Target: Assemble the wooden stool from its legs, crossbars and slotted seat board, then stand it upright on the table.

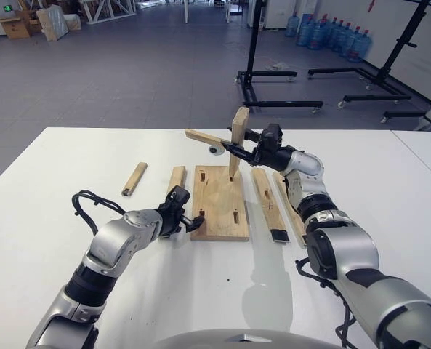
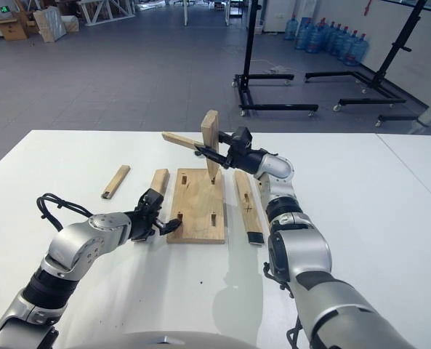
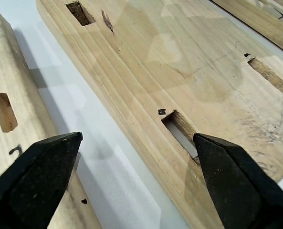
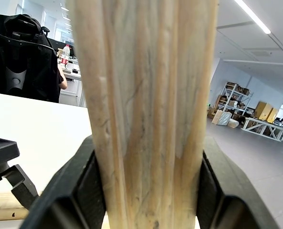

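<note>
At board's far right slot: leg (image 1: 237, 142) upright, lower tip at slot mouth, right gripper (image 1: 243, 152) clamped on it. Crossbar (image 1: 204, 137) juts from leg toward the left. Tip seated or not, can't tell. Board (image 1: 219, 200) flat mid-table (image 1: 48, 189), three slots bare. Left gripper (image 1: 192, 222) at board's near left edge, fingers apart, holding nothing. Loose sticks (image 1: 176, 179) lie either side. Early days: other legs, crossbars, standing upright all to do.
</note>
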Motion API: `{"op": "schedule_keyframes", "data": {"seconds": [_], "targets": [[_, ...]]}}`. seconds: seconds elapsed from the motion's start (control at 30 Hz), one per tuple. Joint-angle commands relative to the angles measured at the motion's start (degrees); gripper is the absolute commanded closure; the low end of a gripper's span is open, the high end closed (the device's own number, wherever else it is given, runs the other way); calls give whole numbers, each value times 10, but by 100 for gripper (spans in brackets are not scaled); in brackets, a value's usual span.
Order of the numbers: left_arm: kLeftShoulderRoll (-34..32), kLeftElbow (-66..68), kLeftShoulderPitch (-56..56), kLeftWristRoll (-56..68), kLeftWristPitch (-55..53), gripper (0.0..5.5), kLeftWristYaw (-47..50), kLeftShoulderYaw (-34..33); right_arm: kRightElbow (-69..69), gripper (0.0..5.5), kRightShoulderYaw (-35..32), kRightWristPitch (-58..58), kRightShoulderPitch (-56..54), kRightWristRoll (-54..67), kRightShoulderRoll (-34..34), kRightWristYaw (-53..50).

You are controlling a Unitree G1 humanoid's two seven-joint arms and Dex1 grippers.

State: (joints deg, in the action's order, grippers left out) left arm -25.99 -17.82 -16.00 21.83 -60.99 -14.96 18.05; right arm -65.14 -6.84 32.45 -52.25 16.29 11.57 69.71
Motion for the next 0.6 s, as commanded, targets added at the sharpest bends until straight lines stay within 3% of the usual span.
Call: {"op": "schedule_keyframes", "data": {"seconds": [0.03, 0.33, 0.6], "targets": [[-43, -27, 12, -19, -16, 123, -23, 7, -16, 344, -13, -16, -26, 1, 2, 4], [-41, -63, 12, 0, -29, 123, -55, -43, -20, 344, -51, -134, -35, 29, 14, 31], [7, -74, -16, 28, -58, 123, -46, -96, -23, 344, -58, -113, -38, 19, 17, 13]]}}
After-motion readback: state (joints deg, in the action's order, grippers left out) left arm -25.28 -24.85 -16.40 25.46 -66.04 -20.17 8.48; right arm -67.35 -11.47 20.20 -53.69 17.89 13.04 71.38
